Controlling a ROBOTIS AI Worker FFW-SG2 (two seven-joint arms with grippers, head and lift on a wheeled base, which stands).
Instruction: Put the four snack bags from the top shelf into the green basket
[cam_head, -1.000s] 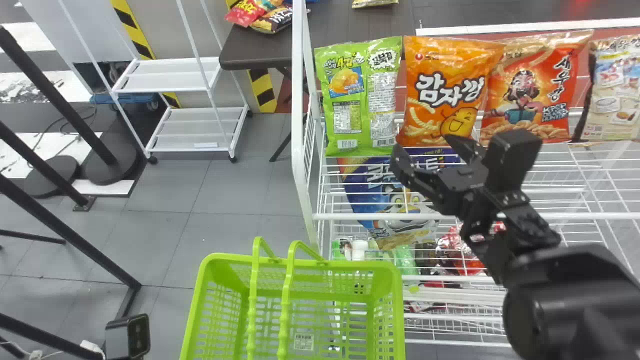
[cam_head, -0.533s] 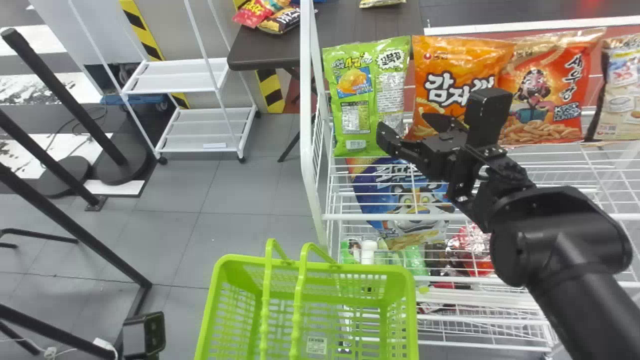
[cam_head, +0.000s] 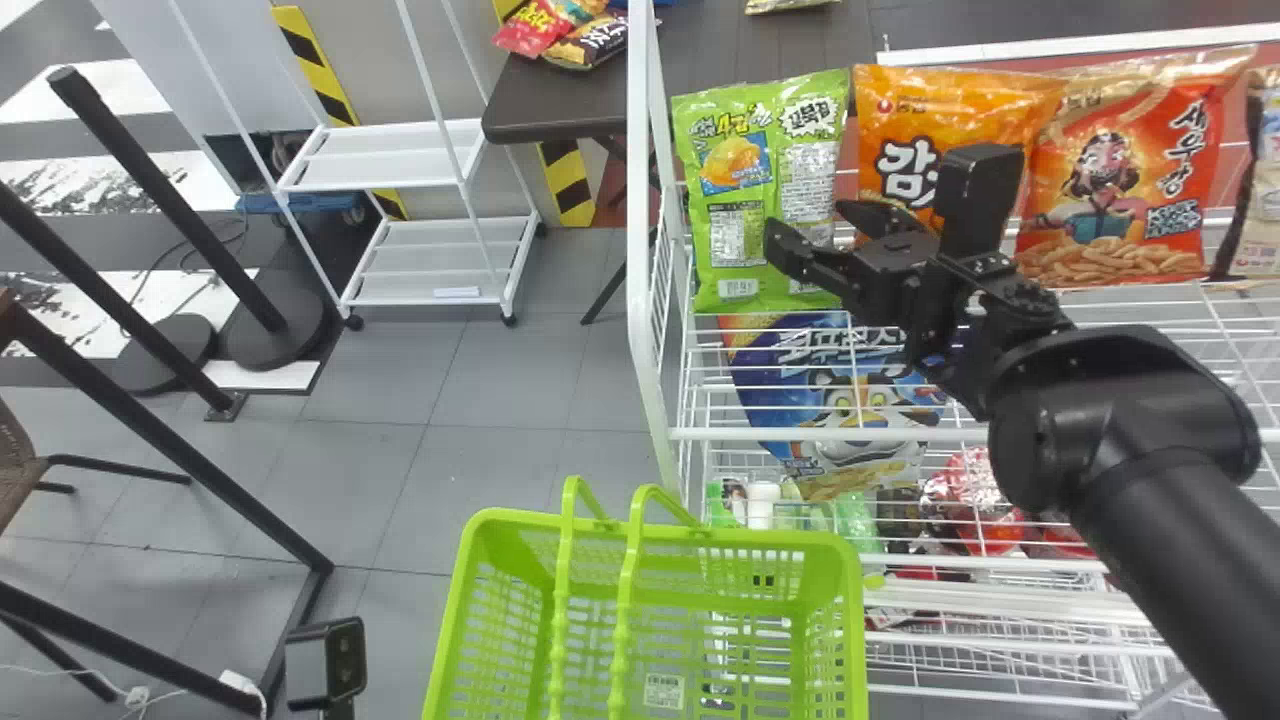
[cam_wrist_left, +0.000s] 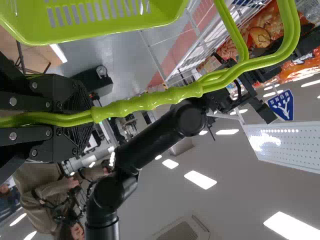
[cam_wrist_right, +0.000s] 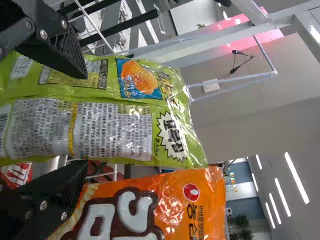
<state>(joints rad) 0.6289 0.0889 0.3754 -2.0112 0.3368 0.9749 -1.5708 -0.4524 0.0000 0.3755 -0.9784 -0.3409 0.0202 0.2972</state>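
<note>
Right claw: my gripper (cam_head: 812, 226) is released, its fingers spread and nothing between them; it hangs in front of the two leftmost bags.
Green bag (cam_head: 735, 165): upright at the left end of the top shelf, likely my first pick. One fingertip lies over its face, the other over its neighbour; whether either touches, I can't tell.
Aim: I should shift a little left so the fingers straddle the green bag alone, then go in level and close gently, as the film will likely crumple and slip if pinched at the very edge.
Orange bag (cam_head: 950, 100): tight beside the green one; closing from here could drag or topple it.
Red bag (cam_head: 1120, 185): next along, beside the orange.
Pale bag (cam_head: 1264, 190): last of the four, at the view's right edge.
Shelf rail (cam_head: 800, 434): nearer me than the bags; I should lift well over it before swinging back.
Basket (cam_head: 760, 538): in front of the rack, its mouth upward, none of the four in it.
Left claw: my other gripper (cam_wrist_left: 82, 118) is clenched on the basket's handles (cam_wrist_left: 150, 101); best kept steady, handles aside, for the drop.
</note>
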